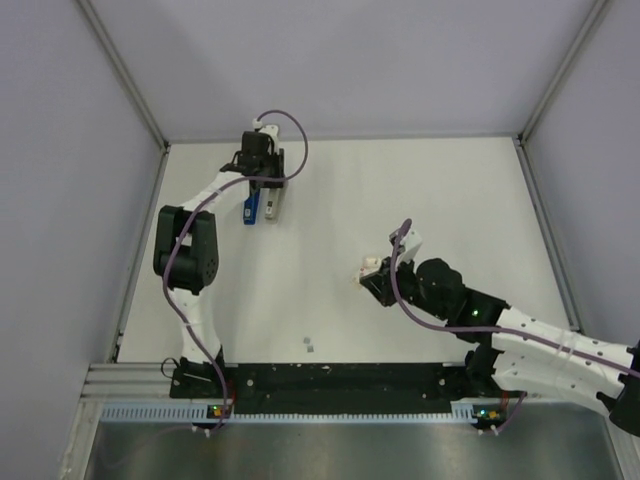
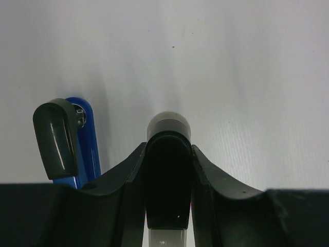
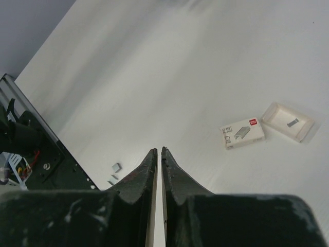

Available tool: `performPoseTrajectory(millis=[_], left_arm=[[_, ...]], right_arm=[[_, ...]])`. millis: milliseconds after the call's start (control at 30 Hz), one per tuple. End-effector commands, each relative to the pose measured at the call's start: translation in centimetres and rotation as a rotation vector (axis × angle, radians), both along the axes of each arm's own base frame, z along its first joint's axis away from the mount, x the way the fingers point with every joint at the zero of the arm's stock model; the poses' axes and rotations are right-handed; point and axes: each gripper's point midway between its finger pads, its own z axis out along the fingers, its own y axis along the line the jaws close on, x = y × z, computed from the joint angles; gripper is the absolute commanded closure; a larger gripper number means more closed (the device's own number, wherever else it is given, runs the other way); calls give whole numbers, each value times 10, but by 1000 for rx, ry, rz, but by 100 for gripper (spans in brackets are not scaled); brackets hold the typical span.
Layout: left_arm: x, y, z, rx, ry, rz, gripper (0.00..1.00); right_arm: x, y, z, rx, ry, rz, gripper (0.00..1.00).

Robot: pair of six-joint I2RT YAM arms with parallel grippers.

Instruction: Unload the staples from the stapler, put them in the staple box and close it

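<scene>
The grey stapler is held up over the back left of the table, near a blue stapler. My left gripper (image 1: 263,186) holds the grey one. In the left wrist view the left gripper (image 2: 168,154) is shut on the grey stapler's black top, with grey metal showing below. The blue stapler (image 2: 90,139) with its black end (image 2: 55,139) lies on the table to the left. My right gripper (image 1: 368,284) is shut and empty mid-table; in the right wrist view the right gripper (image 3: 159,152) shows only a thin slit between its jaws.
A small white staple box (image 3: 242,134) and an open white tray (image 3: 287,121) lie just behind the right gripper's fingers. Loose staple strips (image 3: 115,167) lie near the black front rail (image 3: 46,159); they also show in the top view (image 1: 310,347).
</scene>
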Motion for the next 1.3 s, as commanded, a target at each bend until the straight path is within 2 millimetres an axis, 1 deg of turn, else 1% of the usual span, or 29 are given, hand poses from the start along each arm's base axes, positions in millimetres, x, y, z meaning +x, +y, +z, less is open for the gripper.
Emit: performPoseTrajectory(millis=[0,233,267,367,467,533,700,833,867,900,967,1033,1100,1133,1167,1267], left_arm=[[27,3,23,20,-60,-8,100],[34,4,-5,31,-21,16,100],[35,5,-6,24,-11,23,96],[37,2,-6,6,-14,25,91],[37,0,-4,-5,-13,22,76],[37,1,-6,1,1,23,75],[35,3,-8,24,16,15,61],[34,2,-9,25,22,7,55],[34,2,-10,26,26,7,55],[34,2,-11,27,29,7,53],[34,2,-13,30,36,4,49],[33,0,-7,21,30,-6,44],[30,-3,4,5,15,-26,33],[29,-6,14,-9,-2,-37,10],[26,-7,27,-21,-23,-43,2],[18,-10,54,-48,-56,-58,2]], right_arm=[[-4,-1,10,47,-13,14,92],[-9,-4,6,53,-5,26,91],[-9,-4,6,54,-5,29,91],[-12,-3,2,50,7,41,90],[-13,-3,0,46,12,45,88],[-13,-4,-1,45,13,43,85],[-15,-2,2,48,13,56,77],[-15,-1,5,57,17,56,69],[-15,0,5,60,19,57,68],[-17,-2,1,45,36,58,67],[-18,-2,3,49,42,59,66],[-20,-3,4,54,50,59,65],[-21,-4,6,61,49,65,64],[-22,-3,7,59,49,72,62],[-23,-3,8,56,45,81,61],[-28,5,9,43,50,135,50]])
